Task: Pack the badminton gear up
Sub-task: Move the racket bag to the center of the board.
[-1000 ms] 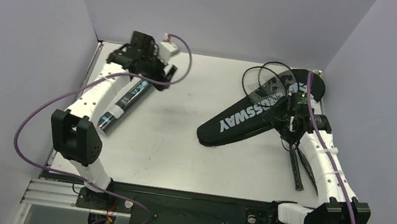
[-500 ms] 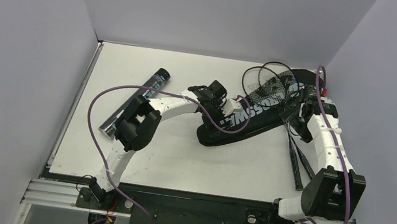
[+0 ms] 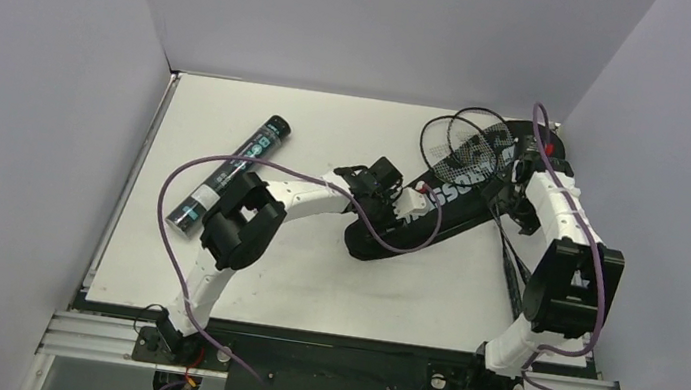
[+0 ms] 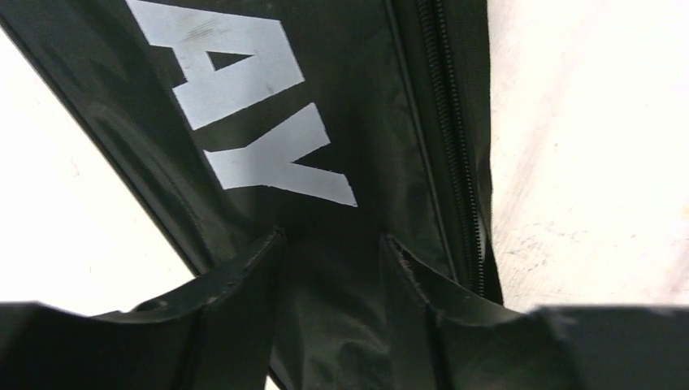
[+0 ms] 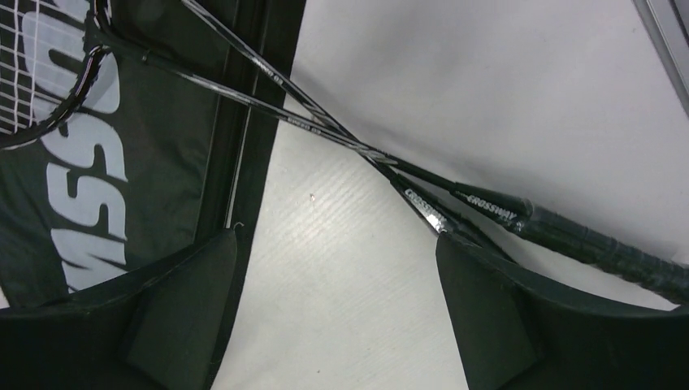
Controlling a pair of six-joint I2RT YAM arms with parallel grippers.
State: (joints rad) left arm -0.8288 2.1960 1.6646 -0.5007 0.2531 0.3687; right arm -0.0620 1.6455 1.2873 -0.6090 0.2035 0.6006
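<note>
White tabletop point(image 3: 291, 269), grey walls point(image 3: 375, 17), black teal-printed tube point(image 3: 228, 172) far left, two thin black rackets point(image 5: 486, 213) (shafts crossed) overlapping black CROSSWAY-lettered bag point(image 4: 341, 122), left gripper point(image 4: 329, 268) and right gripper point(image 5: 337, 268) both parted.

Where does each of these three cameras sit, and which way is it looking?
Top view: fixed above and behind the arms, looking down on the table; both arms show whole, plus the tube, bag and rackets.
Left wrist: rides the left arm, looking down close at the bag's white letters; the left gripper shows at the bottom.
Right wrist: rides the right arm, looking down at the crossed racket shafts and bag edge; the right gripper shows, open.
Shared: all three show the lettered bag.
</note>
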